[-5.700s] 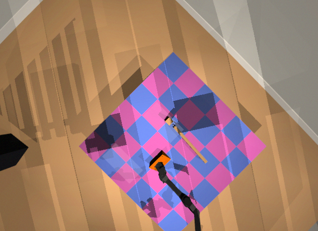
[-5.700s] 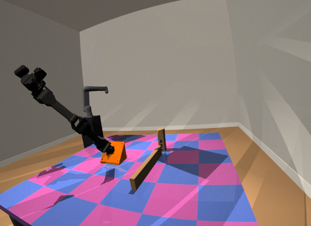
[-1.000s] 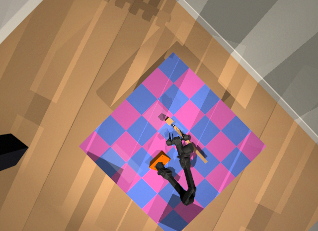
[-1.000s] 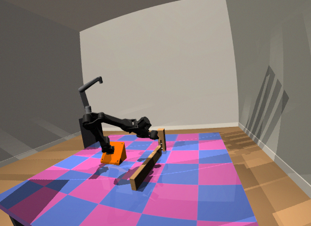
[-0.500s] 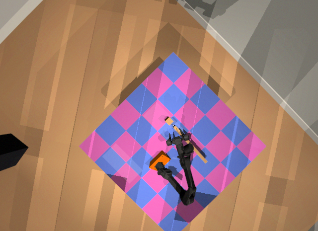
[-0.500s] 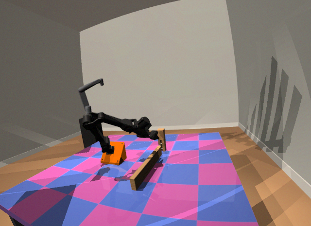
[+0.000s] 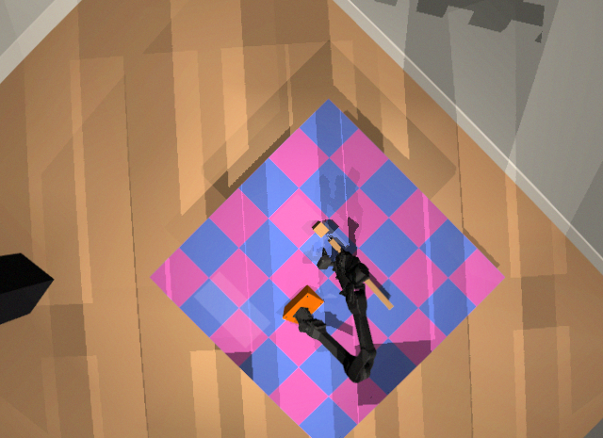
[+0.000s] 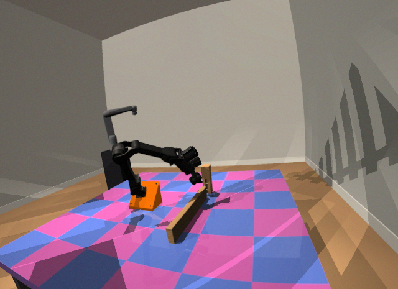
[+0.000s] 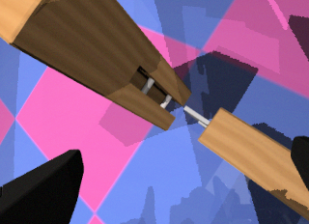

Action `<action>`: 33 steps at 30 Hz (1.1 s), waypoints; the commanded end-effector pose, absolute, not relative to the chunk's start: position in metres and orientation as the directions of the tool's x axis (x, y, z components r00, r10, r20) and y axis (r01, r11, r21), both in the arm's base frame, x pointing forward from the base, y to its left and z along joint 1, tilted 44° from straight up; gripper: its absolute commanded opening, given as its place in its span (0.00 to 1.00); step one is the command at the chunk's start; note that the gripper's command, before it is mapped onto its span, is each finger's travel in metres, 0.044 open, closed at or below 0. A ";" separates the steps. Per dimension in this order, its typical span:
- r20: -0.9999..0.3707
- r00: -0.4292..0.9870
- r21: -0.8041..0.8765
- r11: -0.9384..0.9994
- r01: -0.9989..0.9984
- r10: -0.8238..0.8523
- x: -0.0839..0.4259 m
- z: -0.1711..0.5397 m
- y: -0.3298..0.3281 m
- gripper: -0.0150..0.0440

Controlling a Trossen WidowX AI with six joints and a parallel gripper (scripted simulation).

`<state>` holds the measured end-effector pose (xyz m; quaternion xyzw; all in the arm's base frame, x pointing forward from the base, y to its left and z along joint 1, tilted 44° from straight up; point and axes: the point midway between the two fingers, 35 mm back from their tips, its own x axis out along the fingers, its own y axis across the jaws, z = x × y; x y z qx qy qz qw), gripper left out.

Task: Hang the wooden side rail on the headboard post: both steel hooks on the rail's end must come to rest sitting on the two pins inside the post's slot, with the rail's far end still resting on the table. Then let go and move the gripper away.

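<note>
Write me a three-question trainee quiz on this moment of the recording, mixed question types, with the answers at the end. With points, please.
1. True or false: the gripper (image 7: 329, 259) (image 8: 198, 179) is closed around the rail (image 7: 379, 292) (image 8: 188, 215) (image 9: 261, 158).

2. Multiple choice: what shows inside the slot of the upright post (image 7: 320, 228) (image 8: 207, 178) (image 9: 87, 45)?
A) a rubber band
B) two metal pins (image 9: 149, 85) (image 9: 166, 101)
C) a coiled spring

3. Fill in the blank: the arm is mounted on an ______ wedge-shaped base.

Key:
1. False; it is open, with nothing between its fingers.
2. B
3. orange
</note>
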<state>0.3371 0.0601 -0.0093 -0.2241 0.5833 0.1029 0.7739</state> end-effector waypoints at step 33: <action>-0.725 -0.124 0.053 -0.234 0.971 -0.678 0.359 0.028 0.039 1.00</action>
